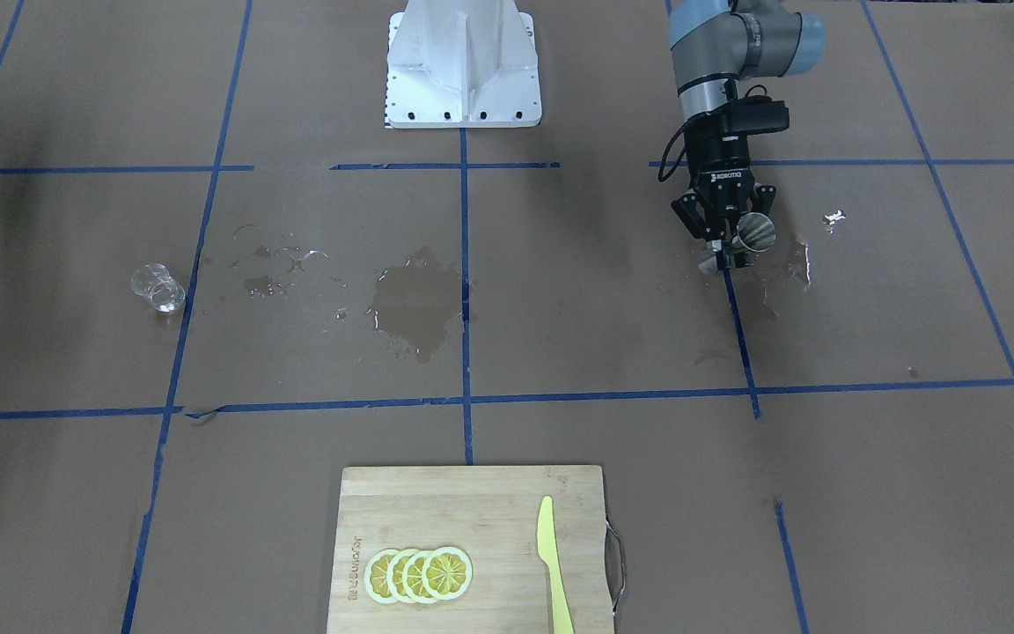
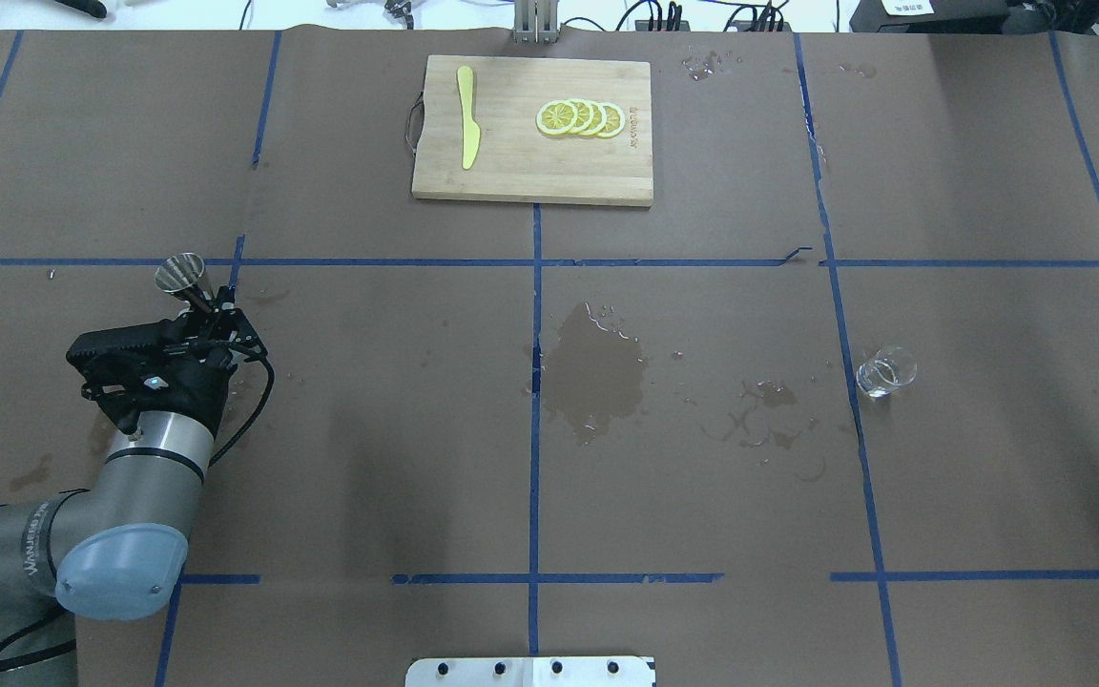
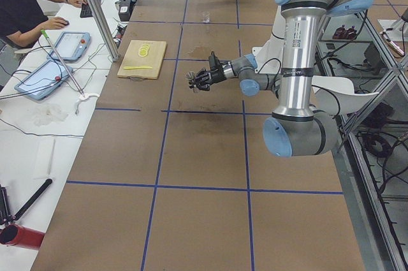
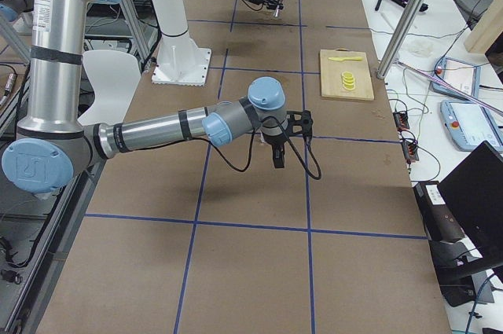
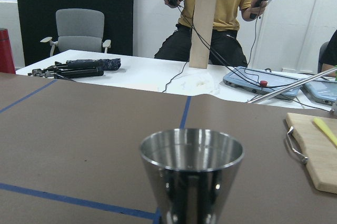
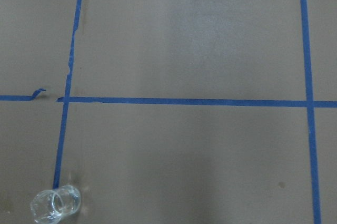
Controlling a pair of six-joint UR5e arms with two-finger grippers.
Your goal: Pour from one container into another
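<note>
The brown-papered counter (image 2: 368, 458) is carrying a clear glass (image 2: 885, 372), a wooden cutting board (image 2: 511, 162) and a wet patch (image 2: 597, 367).

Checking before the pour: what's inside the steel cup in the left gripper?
Of the steel cup, held by the left gripper, only the shiny upper inner wall shows. The near rim hides its bottom, so any liquid there cannot be seen.

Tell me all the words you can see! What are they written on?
"ROBOTIQ": on the left pincer holding the metal cup.
"UNIVERSAL...": on the left arm, the rest blurred.
Burnt-in brand on the cutting board: too blurred to read.
</note>
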